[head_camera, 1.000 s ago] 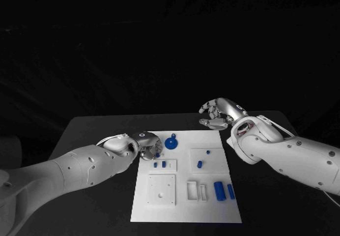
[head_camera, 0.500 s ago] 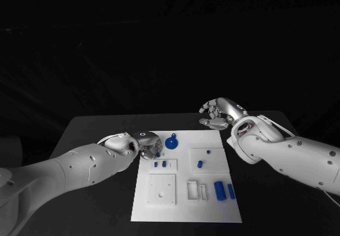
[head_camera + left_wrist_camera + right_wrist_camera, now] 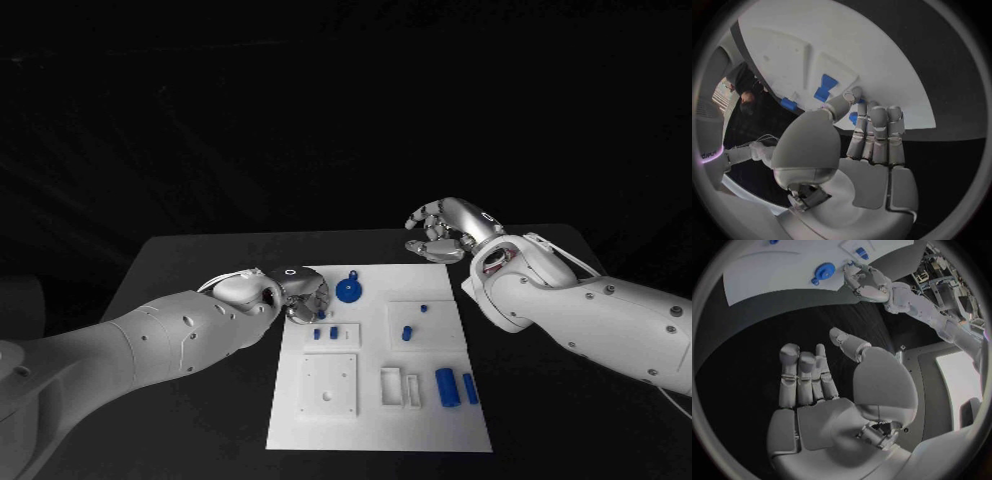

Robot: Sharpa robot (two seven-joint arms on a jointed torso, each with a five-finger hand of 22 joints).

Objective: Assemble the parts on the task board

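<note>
While both hands [image 3: 300,297] [image 3: 440,230] hold nothing (fingers apart), eight blue parts [image 3: 447,384] dot the task board [image 3: 378,425].

One black table [image 3: 202,260] carries one white task board [image 3: 378,425], and two silver hands are there, the left hand [image 3: 299,295] at the board's left edge near its far corner and the right hand [image 3: 440,232] past its far right corner. Eight blue parts show on the board: one round part with a stem [image 3: 348,291] near the far edge, two small blocks [image 3: 325,334] side by side toward the left edge, one small piece by the left hand's fingers, two small pieces [image 3: 414,324] in the raised square toward the right edge, and two long bars [image 3: 456,387] near the right edge toward the near corner.
</note>
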